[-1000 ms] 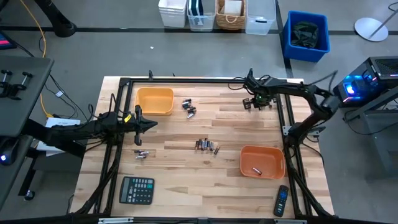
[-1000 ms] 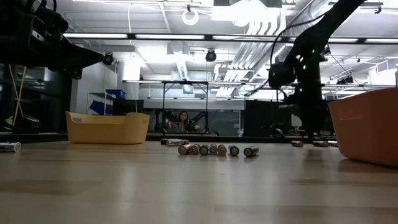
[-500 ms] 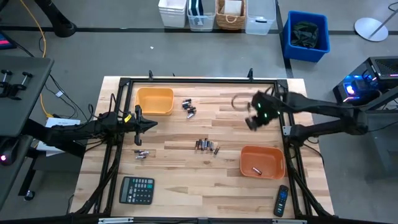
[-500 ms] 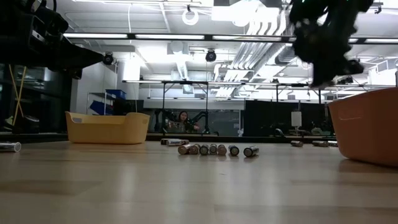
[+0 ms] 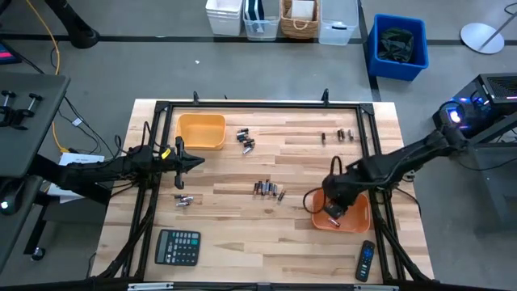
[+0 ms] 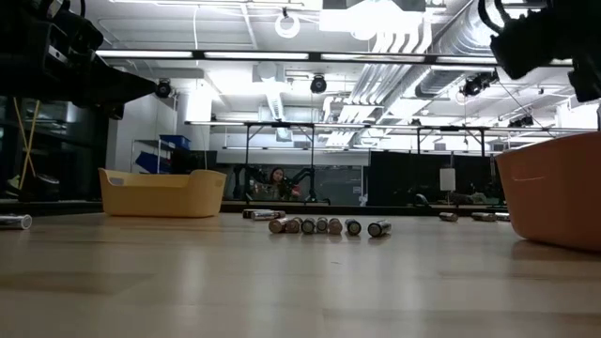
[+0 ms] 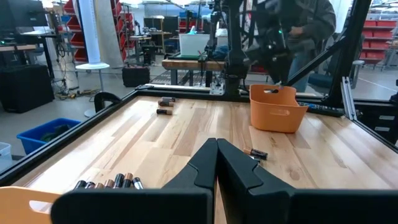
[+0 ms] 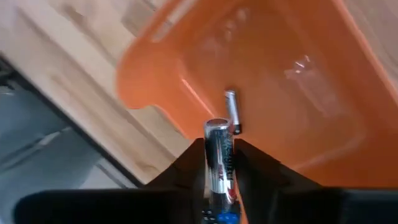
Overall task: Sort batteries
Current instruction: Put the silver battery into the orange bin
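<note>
My right gripper (image 5: 331,212) hangs over the near left part of the orange bin (image 5: 356,217), pointing steeply down, shut on a silvery battery (image 8: 219,152). Another slim battery (image 8: 232,111) lies on the bin's floor. More batteries lie on the table: a row at the middle (image 5: 268,190), a cluster (image 5: 245,139) beside the yellow bin (image 5: 201,131), a few at the left (image 5: 184,200) and some at the far right (image 5: 334,136). My left gripper (image 5: 198,161) waits shut and level at the table's left. My right gripper pinches the battery's round side (image 8: 217,167) between its two fingers, which lie along the battery. Its free end (image 8: 216,127) sticks out past the fingertips. The fingers come from above, slanting down. The battery is lifted clear, above the orange bin's inside.
A black calculator (image 5: 178,246) lies near the front left and a black remote control (image 5: 366,260) near the front right. A dark frame rail (image 5: 258,105) runs round the table top. Bare wood lies between the battery groups.
My right gripper has swung from the table's far right toward the near edge and risen, ending over the orange bin. It has rolled and tipped on the way. The batteries at the far right, where it stood, now show uncovered.
</note>
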You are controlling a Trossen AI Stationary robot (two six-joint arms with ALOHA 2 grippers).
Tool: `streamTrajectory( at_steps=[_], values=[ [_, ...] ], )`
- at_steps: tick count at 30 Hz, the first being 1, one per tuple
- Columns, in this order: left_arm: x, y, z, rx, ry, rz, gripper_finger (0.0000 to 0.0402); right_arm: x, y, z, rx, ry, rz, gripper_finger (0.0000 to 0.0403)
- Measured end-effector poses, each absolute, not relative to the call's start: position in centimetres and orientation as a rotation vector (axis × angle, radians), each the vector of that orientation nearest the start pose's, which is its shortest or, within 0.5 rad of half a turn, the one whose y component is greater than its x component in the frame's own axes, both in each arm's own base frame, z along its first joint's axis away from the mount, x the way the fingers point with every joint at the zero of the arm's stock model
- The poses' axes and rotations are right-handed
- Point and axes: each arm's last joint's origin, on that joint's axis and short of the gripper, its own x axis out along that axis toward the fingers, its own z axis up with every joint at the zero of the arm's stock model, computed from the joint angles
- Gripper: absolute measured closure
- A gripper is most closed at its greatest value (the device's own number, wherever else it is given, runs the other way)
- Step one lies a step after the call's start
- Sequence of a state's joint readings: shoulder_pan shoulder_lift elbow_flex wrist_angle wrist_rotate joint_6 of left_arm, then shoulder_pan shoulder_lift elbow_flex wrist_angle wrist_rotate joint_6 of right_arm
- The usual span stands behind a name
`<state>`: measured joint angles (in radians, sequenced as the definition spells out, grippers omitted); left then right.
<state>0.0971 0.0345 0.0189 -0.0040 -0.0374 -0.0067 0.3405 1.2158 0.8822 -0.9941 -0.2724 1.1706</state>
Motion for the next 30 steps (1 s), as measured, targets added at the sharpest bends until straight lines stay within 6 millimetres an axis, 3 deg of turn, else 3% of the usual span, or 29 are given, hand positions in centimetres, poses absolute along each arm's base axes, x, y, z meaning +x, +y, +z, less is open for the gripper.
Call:
streamTrajectory(
  at_steps=[5, 8, 12, 16, 24, 30],
  values=[
    [9.8, 1.1, 16.7, -0.007, 0.019, 0.135, 0.0401, 19.3, 7.0, 22.8, 0.908, 1.509, -0.351, 0.0261],
    [9.8, 1.1, 16.7, -0.008, 0.019, 0.135, 0.0401, 19.4, 5.5, 23.4, 0.973, 1.489, -0.403, 0.0236],
    [9.8, 1.1, 16.7, -0.008, 0.019, 0.135, 0.0401, 18.9, 0.7, 26.0, 0.965, 1.276, -0.689, 0.0228],
    [9.8, 1.1, 16.7, -0.008, 0.019, 0.135, 0.0401, 17.6, -5.1, 26.4, 0.934, 1.089, -0.991, 0.0231],
    [9.8, 1.1, 16.7, -0.008, 0.02, 0.135, 0.0401, 14.3, -15.0, 22.2, 0.957, 0.923, -1.469, 0.0232],
    [9.8, 1.1, 16.7, -0.008, 0.019, 0.135, 0.0401, 12.7, -19.0, 19.3, 1.024, 0.917, -1.608, 0.0232]
  ],
)
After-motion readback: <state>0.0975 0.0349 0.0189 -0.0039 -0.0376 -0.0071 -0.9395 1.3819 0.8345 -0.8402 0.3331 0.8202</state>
